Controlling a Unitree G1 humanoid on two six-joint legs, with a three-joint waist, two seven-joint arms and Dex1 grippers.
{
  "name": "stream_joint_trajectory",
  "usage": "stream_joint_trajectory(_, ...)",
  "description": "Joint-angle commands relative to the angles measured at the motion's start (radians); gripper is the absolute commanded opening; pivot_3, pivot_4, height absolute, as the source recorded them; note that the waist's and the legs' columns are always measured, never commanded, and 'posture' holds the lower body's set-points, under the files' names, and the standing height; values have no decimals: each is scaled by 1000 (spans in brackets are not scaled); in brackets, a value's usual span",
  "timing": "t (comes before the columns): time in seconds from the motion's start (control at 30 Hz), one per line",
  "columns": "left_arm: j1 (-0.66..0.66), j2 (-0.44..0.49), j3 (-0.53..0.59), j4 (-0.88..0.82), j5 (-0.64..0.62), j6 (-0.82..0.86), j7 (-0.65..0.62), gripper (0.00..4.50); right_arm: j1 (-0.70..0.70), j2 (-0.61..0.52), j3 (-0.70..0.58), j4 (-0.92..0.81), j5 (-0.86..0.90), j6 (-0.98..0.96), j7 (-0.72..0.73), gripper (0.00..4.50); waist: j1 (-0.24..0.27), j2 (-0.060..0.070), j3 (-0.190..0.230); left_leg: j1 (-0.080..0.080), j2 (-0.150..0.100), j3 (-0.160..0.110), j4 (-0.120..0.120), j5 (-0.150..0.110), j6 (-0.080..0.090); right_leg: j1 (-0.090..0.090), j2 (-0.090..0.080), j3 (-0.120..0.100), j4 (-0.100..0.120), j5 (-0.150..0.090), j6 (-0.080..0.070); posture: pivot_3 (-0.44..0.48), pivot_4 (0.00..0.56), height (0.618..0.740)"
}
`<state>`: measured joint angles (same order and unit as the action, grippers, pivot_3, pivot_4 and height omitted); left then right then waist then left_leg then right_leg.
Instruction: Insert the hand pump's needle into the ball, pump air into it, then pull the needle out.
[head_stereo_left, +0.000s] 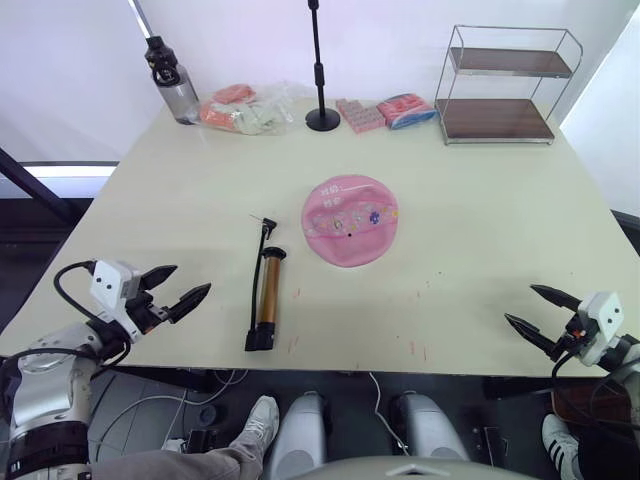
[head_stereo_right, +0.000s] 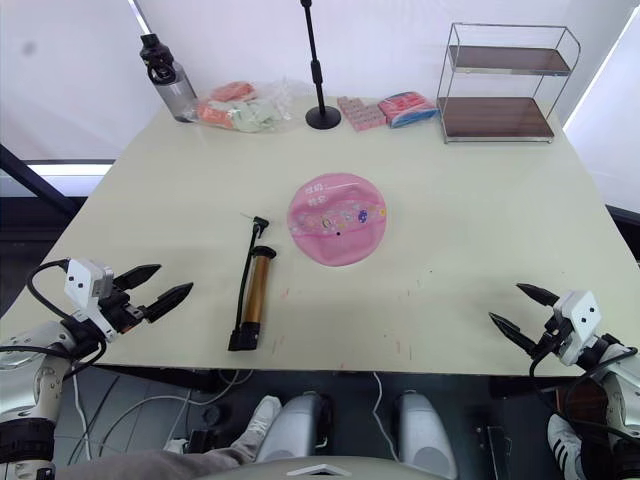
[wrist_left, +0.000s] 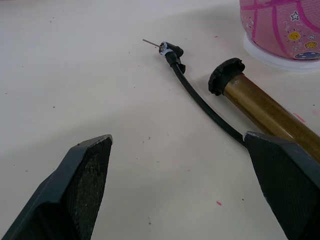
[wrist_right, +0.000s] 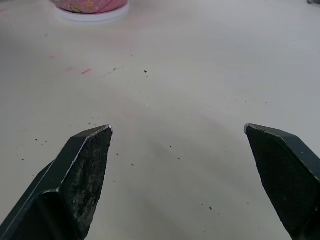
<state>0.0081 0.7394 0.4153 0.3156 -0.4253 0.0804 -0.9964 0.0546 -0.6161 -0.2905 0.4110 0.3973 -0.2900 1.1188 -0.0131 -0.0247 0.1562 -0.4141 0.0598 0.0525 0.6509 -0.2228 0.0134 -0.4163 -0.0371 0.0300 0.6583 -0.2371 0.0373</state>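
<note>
The pink ball (head_stereo_left: 350, 220) with cartoon prints rests on a white ring near the table's middle. Left of it lies the hand pump (head_stereo_left: 266, 296), bronze barrel, black handle towards the back edge. Its black hose (wrist_left: 200, 100) runs alongside the barrel to the needle (wrist_left: 151, 43), which lies bare on the table (head_stereo_left: 480, 260), apart from the ball. My left gripper (head_stereo_left: 182, 286) is open at the front left edge, a short way left of the pump, nothing between its fingers. At the front right corner my right gripper (head_stereo_left: 542, 313) is open and empty, far from the ball.
Along the back edge stand a grey bottle (head_stereo_left: 175, 85), a clear bag of pink items (head_stereo_left: 245, 108), a black microphone stand (head_stereo_left: 321, 70), pink packets (head_stereo_left: 388, 110) and a wire shelf with wooden boards (head_stereo_left: 505, 85). A person's shoes show below the front edge.
</note>
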Motion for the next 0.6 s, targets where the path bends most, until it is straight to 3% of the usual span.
stream_joint_trajectory(0.03,2,2,21,-16,-3,-22,11,4500,0,-9,-22,-17,11,-18,-5,4438,0,0,0,0,0,0,0,0,0,0,0,0,0,0,0,0,150,740)
stream_joint_trajectory(0.47,6,-12,29,-41,-14,-16,53,4500,11,-7,-19,-94,28,23,-23,4438,0,0,0,0,0,0,0,0,0,0,0,0,0,0,0,0,150,740)
stream_joint_trajectory(0.6,0,-10,25,-79,-12,63,111,4500,26,-6,-15,-176,69,72,-2,4438,1,0,0,0,0,0,0,0,0,0,0,0,0,0,0,0,150,740)
